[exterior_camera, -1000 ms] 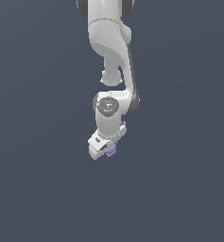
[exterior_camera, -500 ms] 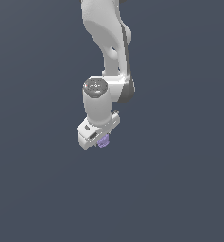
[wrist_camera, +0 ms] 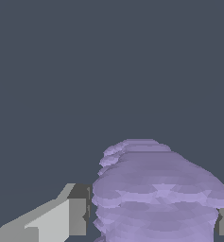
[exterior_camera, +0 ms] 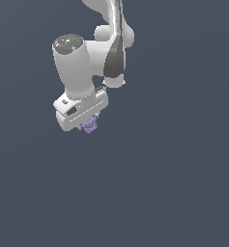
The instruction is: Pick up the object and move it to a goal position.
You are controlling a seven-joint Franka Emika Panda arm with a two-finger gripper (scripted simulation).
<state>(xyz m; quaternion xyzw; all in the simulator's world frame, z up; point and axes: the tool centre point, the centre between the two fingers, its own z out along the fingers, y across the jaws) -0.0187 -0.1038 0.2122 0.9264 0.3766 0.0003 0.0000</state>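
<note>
Under the hand, ridged block, no clear long axis.

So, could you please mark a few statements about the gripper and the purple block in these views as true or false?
1. The purple block sits between the fingers of the gripper. True.
2. The block is bright red and smooth. False: it is pale purple, with ridged sides in the wrist view.
3. The block is wider than the white gripper body. False: in the exterior view it is clearly narrower.
4. A light grey finger shows beside the block in the wrist view. True.
5. A second loose object lies beneath the arm. False: only the plain dark background shows there.
</note>
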